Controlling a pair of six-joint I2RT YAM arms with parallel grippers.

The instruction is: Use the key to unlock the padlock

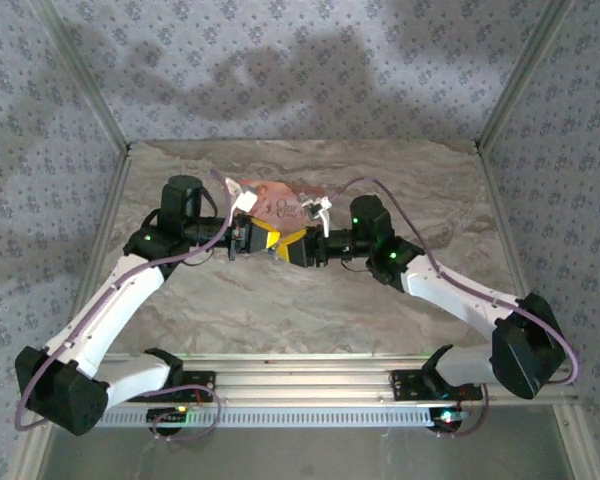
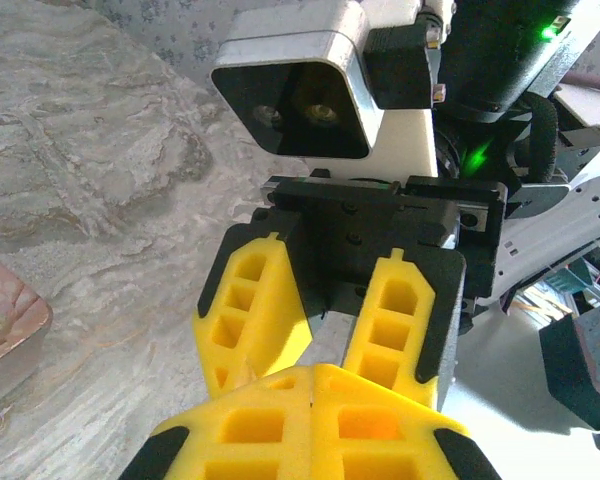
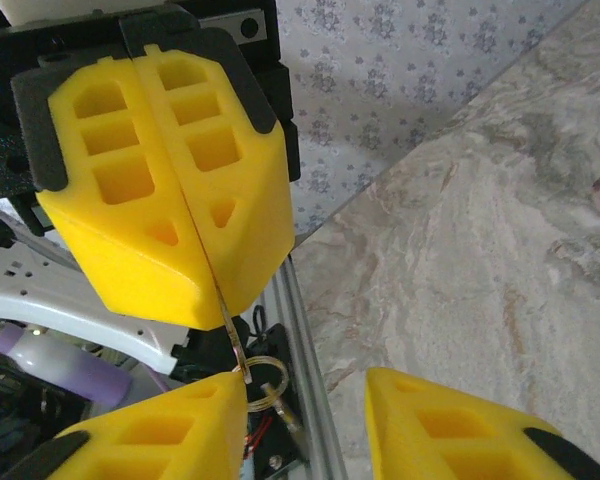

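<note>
My left gripper (image 1: 265, 241) and right gripper (image 1: 298, 246) meet tip to tip above the middle of the table. In the right wrist view the left gripper (image 3: 206, 300) is shut on the key (image 3: 226, 318), a thin metal blade seen edge-on that sticks out from between its yellow pads. A key ring (image 3: 267, 382) hangs from the blade. My right gripper (image 3: 305, 388) stands open around the blade's end, which touches its left fingertip (image 3: 215, 400). In the left wrist view my left gripper (image 2: 314, 372) is shut, with the right gripper's spread fingers (image 2: 255, 310) facing it. The padlock is out of view.
A pink floral box (image 1: 280, 200) lies on the marble-patterned table (image 1: 310, 300) just behind the two grippers; its corner (image 2: 5, 325) sits at the left edge of the left wrist view. Aluminium frame posts and patterned walls bound the table's sides and back.
</note>
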